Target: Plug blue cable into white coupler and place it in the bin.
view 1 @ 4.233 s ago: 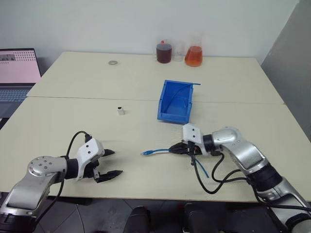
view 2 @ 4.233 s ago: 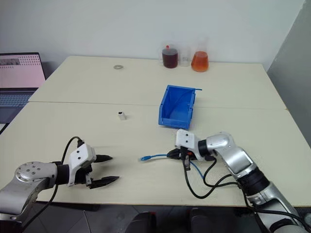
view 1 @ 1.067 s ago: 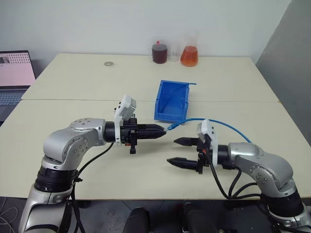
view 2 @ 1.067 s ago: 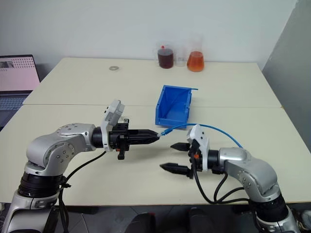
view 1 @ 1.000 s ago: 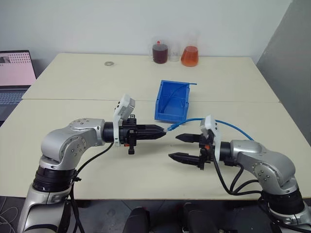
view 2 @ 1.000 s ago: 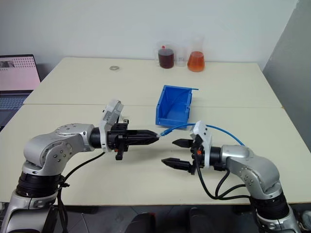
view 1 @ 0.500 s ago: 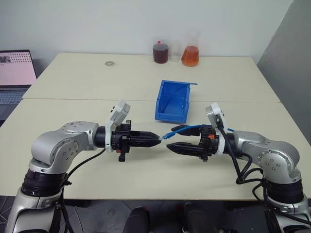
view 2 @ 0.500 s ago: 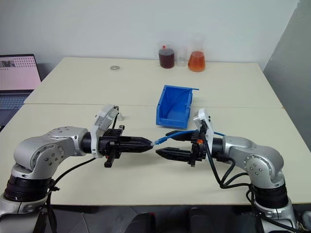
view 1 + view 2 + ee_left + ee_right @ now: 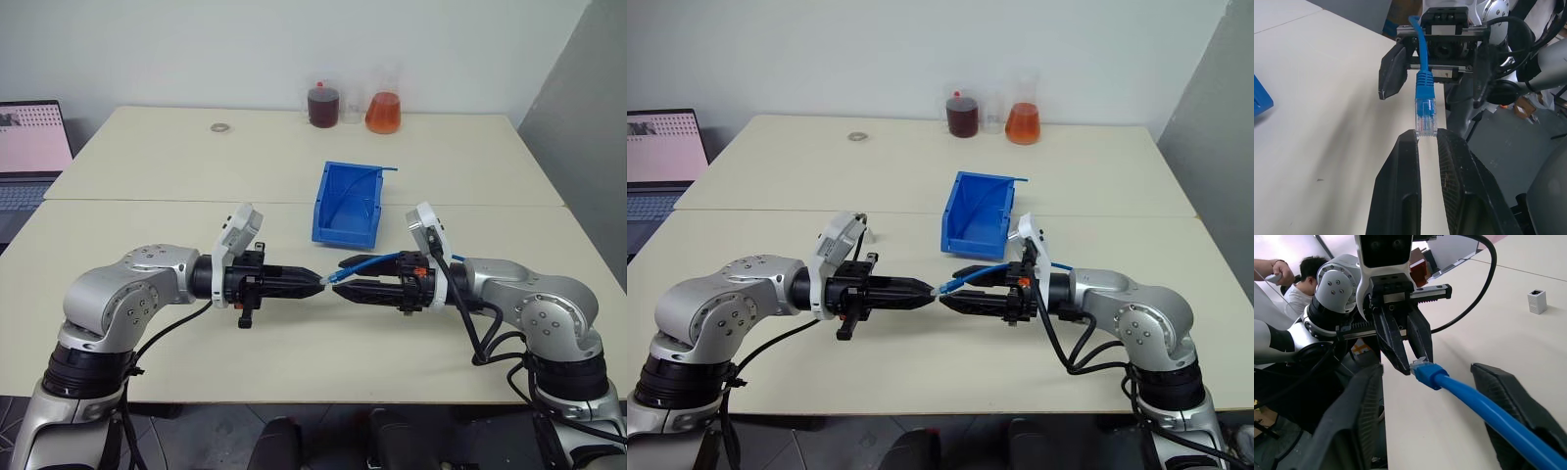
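Cable handling looks easy on weight but fiddly: the blue cable [image 9: 1421, 58] is light and limp, so it's best taken just behind its stiff clear plug. The left gripper [image 9: 315, 281] pinches that plug while the right gripper [image 9: 345, 277], fingers still apart, straddles the cord; both point level, tip to tip. Farther off, the white coupler [image 9: 1537, 301] sits untouched on the table, and the bin [image 9: 348, 206] beyond.

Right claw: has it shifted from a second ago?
Yes. The right claw has risen, its fingers now flanking the blue cable.
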Robot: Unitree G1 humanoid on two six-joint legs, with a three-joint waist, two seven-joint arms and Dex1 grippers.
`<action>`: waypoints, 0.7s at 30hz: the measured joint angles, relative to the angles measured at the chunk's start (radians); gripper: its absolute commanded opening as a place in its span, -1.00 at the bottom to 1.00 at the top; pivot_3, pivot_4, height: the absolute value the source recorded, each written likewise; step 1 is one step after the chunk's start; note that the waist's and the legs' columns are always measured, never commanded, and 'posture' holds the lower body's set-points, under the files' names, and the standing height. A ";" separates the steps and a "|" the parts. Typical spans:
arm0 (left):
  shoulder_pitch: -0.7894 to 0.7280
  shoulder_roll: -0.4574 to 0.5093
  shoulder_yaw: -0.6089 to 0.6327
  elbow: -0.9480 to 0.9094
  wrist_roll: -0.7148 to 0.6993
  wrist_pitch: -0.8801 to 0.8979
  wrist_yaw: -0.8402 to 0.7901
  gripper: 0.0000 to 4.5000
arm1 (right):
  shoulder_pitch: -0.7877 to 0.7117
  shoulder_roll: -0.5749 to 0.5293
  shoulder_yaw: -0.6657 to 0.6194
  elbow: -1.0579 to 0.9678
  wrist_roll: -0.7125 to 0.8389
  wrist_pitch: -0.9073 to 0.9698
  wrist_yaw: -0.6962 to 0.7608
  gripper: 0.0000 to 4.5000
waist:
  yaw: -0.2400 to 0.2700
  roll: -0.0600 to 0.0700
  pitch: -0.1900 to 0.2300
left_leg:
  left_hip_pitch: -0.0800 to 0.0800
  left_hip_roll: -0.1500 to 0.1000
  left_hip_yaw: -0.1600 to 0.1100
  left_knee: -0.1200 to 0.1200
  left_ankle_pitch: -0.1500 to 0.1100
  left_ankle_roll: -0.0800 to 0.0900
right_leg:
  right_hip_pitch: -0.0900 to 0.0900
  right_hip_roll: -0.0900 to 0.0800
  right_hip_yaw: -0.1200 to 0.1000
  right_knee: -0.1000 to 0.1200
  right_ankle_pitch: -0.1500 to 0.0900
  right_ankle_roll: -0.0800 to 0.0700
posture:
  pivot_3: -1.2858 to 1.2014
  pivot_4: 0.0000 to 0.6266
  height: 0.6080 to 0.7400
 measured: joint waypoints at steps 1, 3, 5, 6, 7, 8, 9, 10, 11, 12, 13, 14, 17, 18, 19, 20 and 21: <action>0.000 0.001 -0.002 0.000 0.000 0.000 0.000 -0.90 | 0.000 0.000 0.000 0.000 0.000 0.000 0.000 -0.17 | 0.000 0.000 0.000 | 0.000 0.000 0.000 0.000 0.000 0.000 | 0.000 0.000 0.000 0.000 0.000 0.000 | 0.03 -0.52 1.00; 0.000 0.006 -0.011 0.000 0.003 0.000 -0.001 -0.90 | 0.000 -0.001 0.001 0.000 0.000 0.000 0.001 -0.38 | 0.000 0.000 0.000 | 0.000 0.000 0.000 0.000 0.000 0.000 | 0.000 0.000 0.000 0.000 0.000 0.000 | 0.03 -0.52 1.00; -0.001 0.007 -0.014 0.000 0.005 0.000 -0.001 -0.90 | 0.000 -0.002 0.002 0.000 0.000 0.000 0.002 -0.59 | 0.000 0.000 0.000 | 0.000 0.000 0.000 0.000 0.000 0.000 | 0.000 0.000 0.000 0.000 0.000 0.000 | 0.03 -0.52 1.00; -0.002 0.007 -0.015 0.000 0.006 0.000 -0.001 -0.90 | 0.000 -0.003 0.002 0.000 0.000 0.000 0.002 -0.67 | 0.000 0.000 0.000 | 0.000 0.000 0.000 0.000 0.000 0.000 | 0.000 0.000 0.000 0.000 0.000 0.000 | 0.03 -0.52 1.00; -0.004 0.007 -0.016 0.000 0.006 0.000 -0.002 -0.90 | 0.000 -0.004 0.002 0.000 0.000 0.000 0.002 -0.79 | 0.000 0.000 0.000 | 0.000 0.000 0.000 0.000 0.000 0.000 | 0.000 0.000 0.000 0.000 0.000 0.000 | 0.03 -0.52 1.00; -0.006 0.007 -0.017 0.001 0.009 -0.001 -0.003 -0.90 | 0.000 -0.004 0.002 0.000 0.000 -0.002 0.008 -0.89 | 0.000 0.000 0.000 | 0.000 0.000 0.000 0.000 0.000 0.000 | 0.000 0.000 0.000 0.000 0.000 0.000 | 0.03 -0.52 1.00; -0.007 0.007 -0.020 0.002 0.011 -0.002 -0.004 -0.90 | 0.000 -0.005 0.002 0.000 0.001 -0.003 0.011 -0.92 | 0.000 0.000 0.000 | 0.000 0.000 0.000 0.000 0.000 0.000 | 0.000 0.000 0.000 0.000 0.000 0.000 | 0.03 -0.52 1.00; -0.008 0.007 -0.022 0.002 0.012 -0.002 -0.005 -0.90 | 0.000 -0.006 0.002 0.000 0.001 -0.003 0.013 -0.93 | 0.000 0.000 0.000 | 0.000 0.000 0.000 0.000 0.000 0.000 | -0.001 0.000 0.000 0.000 0.000 0.000 | 0.03 -0.52 1.00; -0.009 0.006 -0.024 0.003 0.013 -0.004 -0.008 -0.90 | 0.000 -0.008 0.002 0.000 0.000 -0.003 0.016 -0.93 | 0.000 0.000 0.000 | -0.001 0.000 0.000 0.000 0.000 0.000 | -0.001 0.000 0.000 0.000 0.000 0.000 | 0.03 -0.52 1.00; -0.009 0.006 -0.025 0.003 0.016 -0.007 -0.012 -0.90 | 0.000 -0.009 0.002 0.000 0.000 -0.003 0.019 -0.94 | 0.000 0.000 0.000 | -0.001 0.000 0.000 0.000 0.000 0.000 | -0.001 0.000 0.000 0.000 0.000 0.000 | 0.03 -0.52 1.00; -0.009 0.006 -0.029 0.005 0.021 -0.017 -0.017 -0.90 | 0.000 -0.010 0.002 0.000 0.000 -0.003 0.021 -0.94 | 0.000 0.000 0.000 | -0.001 0.000 0.000 0.000 0.000 0.000 | -0.001 0.000 0.000 0.000 0.000 0.000 | 0.03 -0.52 1.00; -0.009 0.006 -0.033 0.007 0.025 -0.027 -0.020 -0.90 | 0.000 -0.012 0.002 0.000 -0.001 -0.003 0.023 -0.94 | 0.000 0.000 0.000 | -0.001 0.000 0.000 0.000 0.000 0.000 | -0.001 0.000 0.000 0.000 0.000 0.000 | 0.03 -0.52 1.00; -0.009 0.006 -0.034 0.007 0.032 -0.041 -0.026 -0.90 | 0.000 -0.013 0.003 0.000 -0.001 -0.008 0.024 -0.94 | 0.000 0.000 0.000 | -0.001 0.000 0.000 0.000 0.000 0.000 | -0.001 0.000 0.000 0.000 0.000 0.000 | 0.03 -0.52 1.00; -0.008 0.007 -0.038 0.007 0.044 -0.056 -0.033 -0.74 | 0.000 -0.014 0.005 0.000 -0.002 -0.010 0.025 -0.94 | 0.000 0.000 0.000 | -0.001 0.000 0.000 0.000 0.000 0.000 | -0.001 0.000 0.000 0.000 0.000 0.000 | 0.03 -0.52 1.00; -0.006 0.010 -0.043 0.006 0.055 -0.071 -0.039 -0.59 | 0.000 -0.015 0.009 0.000 -0.004 -0.011 0.025 -0.94 | 0.000 0.000 0.000 | -0.001 0.000 0.000 0.000 0.000 0.000 | -0.001 0.000 0.000 0.000 0.000 0.000 | 0.03 -0.52 1.00; -0.001 0.016 -0.055 0.003 0.074 -0.092 -0.042 -0.52 | 0.001 -0.016 0.013 0.002 -0.005 -0.012 0.025 -0.94 | 0.000 0.000 0.000 | -0.001 0.000 0.000 0.000 0.000 0.000 | -0.001 0.000 0.000 0.000 0.000 0.000 | 0.03 -0.52 1.00; 0.009 0.019 -0.063 0.002 0.093 -0.107 -0.042 -0.40 | 0.001 -0.019 0.013 0.003 -0.006 -0.015 0.025 -0.94 | 0.000 0.000 0.000 | -0.001 0.000 0.000 0.000 0.000 0.000 | -0.001 0.000 0.000 0.000 0.000 0.000 | 0.03 -0.52 1.00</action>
